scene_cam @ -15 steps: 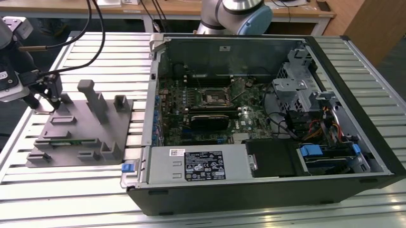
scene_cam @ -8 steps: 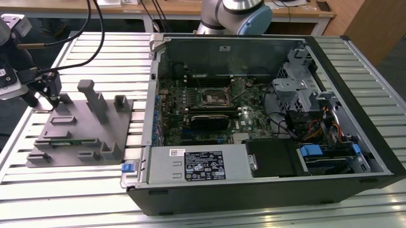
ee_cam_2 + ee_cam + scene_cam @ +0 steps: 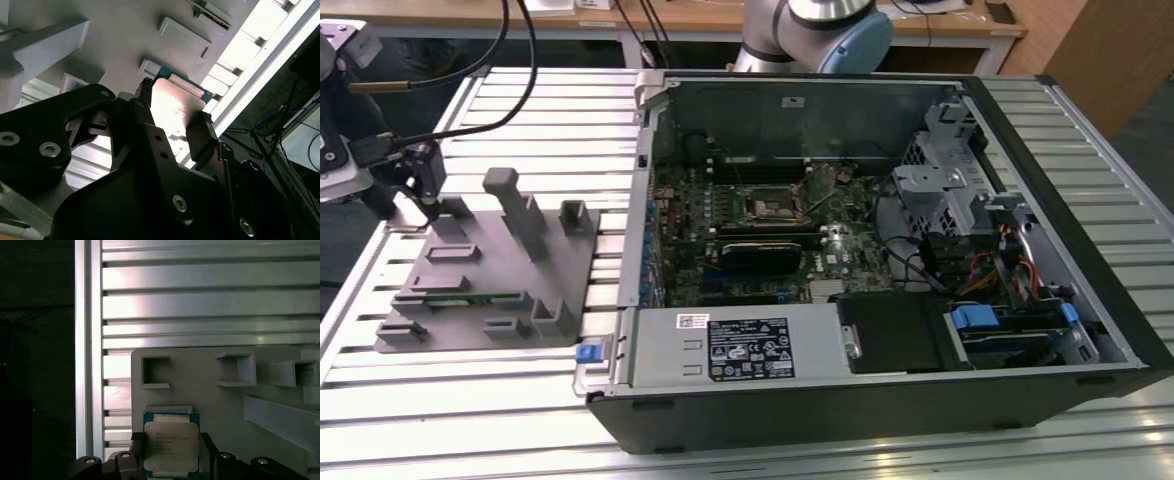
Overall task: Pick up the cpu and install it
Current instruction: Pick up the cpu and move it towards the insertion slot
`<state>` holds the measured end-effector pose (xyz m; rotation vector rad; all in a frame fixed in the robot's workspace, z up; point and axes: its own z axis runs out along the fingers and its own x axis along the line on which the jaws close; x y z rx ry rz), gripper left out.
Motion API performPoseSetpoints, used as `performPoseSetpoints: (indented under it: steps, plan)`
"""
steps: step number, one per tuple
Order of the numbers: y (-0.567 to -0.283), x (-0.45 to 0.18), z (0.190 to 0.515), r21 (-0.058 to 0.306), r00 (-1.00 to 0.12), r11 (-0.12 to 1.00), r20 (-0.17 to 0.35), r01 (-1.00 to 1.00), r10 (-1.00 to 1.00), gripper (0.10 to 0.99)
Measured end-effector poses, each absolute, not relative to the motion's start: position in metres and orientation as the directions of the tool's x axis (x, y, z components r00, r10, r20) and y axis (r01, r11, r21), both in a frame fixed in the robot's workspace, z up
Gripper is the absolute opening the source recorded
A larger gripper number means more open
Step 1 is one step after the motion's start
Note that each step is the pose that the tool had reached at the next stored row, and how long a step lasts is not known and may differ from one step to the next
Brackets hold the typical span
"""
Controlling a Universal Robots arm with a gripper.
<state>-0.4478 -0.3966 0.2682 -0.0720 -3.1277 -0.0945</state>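
Slatted table (image 3: pixel 200 305) | grey fixture (image 3: pixel 200 370) | claw (image 3: pixel 172 115) clamps cpu (image 3: pixel 171 440) | cpu edges partly hidden

grey fixture (image 3: pixel 494 290) on a slatted metal table (image 3: pixel 547 120), beside an open computer case (image 3: pixel 881 415) with its motherboard (image 3: pixel 834 250)

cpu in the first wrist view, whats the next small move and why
Probably a short, straight lift: the gripper seems closed on both edges of the cpu, which is held above the grey fixture.
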Motion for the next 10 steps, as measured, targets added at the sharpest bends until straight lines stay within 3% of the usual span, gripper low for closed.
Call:
performPoseSetpoints:
  steps: [10]
  plan:
    - [-0.3954, -0.4478, 0.2777, 0.060, -0.999, 0.997, 0.013, 0.046, 0.046, 0.525]
